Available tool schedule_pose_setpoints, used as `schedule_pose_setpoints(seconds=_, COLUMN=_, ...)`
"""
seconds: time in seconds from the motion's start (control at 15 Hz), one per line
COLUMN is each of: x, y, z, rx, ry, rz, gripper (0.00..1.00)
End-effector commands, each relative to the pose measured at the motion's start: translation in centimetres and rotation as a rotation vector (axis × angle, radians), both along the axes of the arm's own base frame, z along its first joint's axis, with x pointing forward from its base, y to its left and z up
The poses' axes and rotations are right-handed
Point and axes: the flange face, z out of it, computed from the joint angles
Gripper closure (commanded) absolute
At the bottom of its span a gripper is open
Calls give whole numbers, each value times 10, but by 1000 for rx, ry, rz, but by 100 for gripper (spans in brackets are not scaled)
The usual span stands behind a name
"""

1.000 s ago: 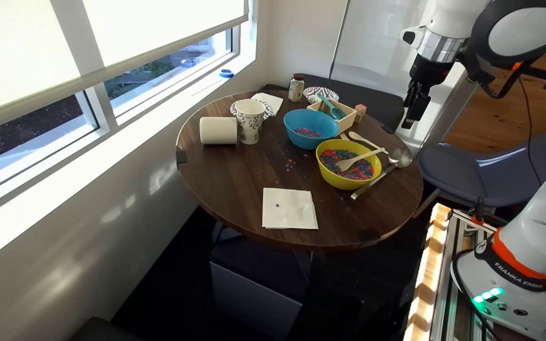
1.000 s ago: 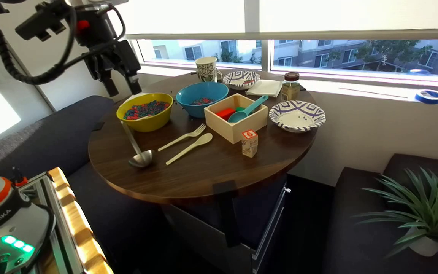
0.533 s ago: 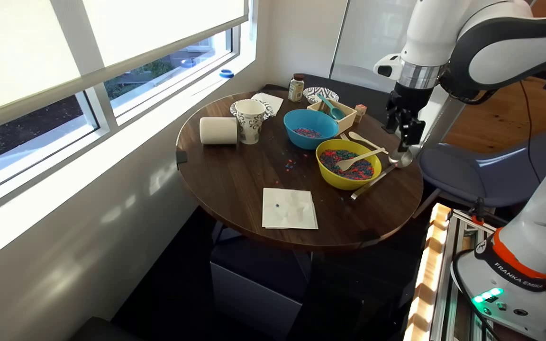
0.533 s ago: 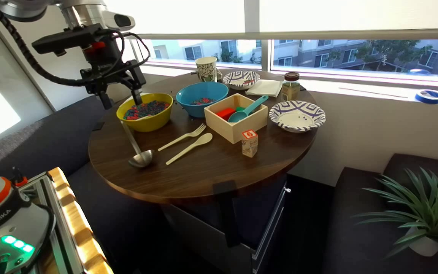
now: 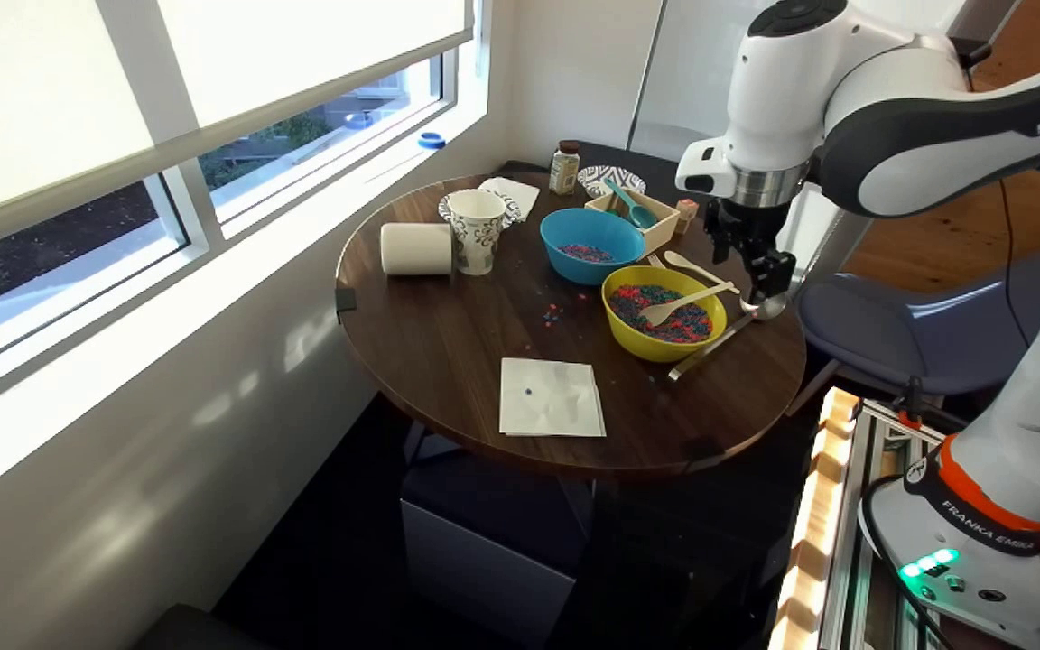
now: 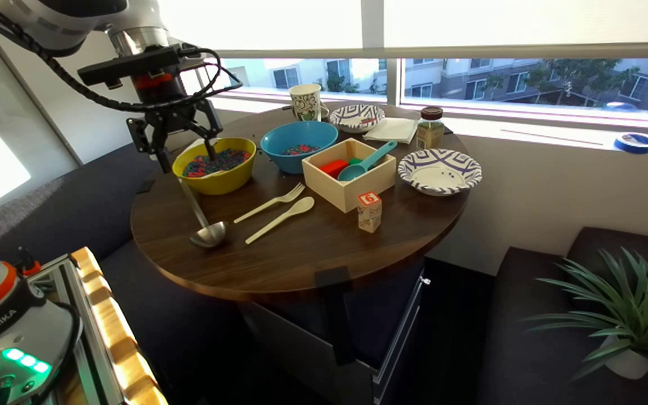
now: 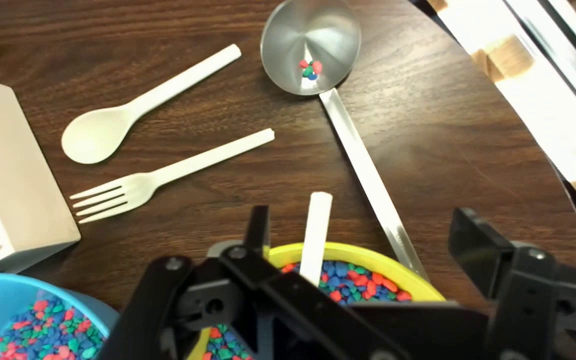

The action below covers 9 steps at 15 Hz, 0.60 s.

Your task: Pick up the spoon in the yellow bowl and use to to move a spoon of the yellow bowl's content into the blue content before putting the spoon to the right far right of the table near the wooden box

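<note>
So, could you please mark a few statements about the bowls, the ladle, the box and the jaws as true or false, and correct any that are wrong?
1. A spoon rests in the yellow bowl, its handle over the rim. True.
2. The jaws are shut on that spoon. False: they stand open and hold nothing.
3. The ladle lies on the table. True.
4. The ladle is empty. False: a few coloured bits lie in it.
5. A scoop sits in the box, beside the blue bowl. True.
6. The box is closed on top. False: its top is open.
</note>
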Motion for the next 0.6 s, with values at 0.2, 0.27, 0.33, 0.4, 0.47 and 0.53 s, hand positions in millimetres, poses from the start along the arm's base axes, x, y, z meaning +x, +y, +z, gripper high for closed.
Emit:
schedule_pose_setpoints(seconds=0.2, x=17, y=11, z=-12, rx=-70, ry=-22, rz=107, gripper=58)
schedule_pose_setpoints(seconds=0.27, x=18, y=13, z=-13, rx=-73, ry=-22, rz=113, gripper=61)
schedule_pose_setpoints(seconds=0.33, x=20, y=14, z=-13, rx=-76, ry=-28, rz=118, gripper=58)
schedule_pose_setpoints(seconds=0.4, x=22, y=16, z=-14, rx=-78, ry=-27, rz=122, gripper=58)
schedule_pose_setpoints(seconds=0.47, x=24, y=17, z=-15, rx=-79, ry=-29, rz=126, gripper=58)
schedule_pose_setpoints(seconds=0.53, x=25, y=18, z=-17, rx=-77, ry=-28, rz=126, gripper=57)
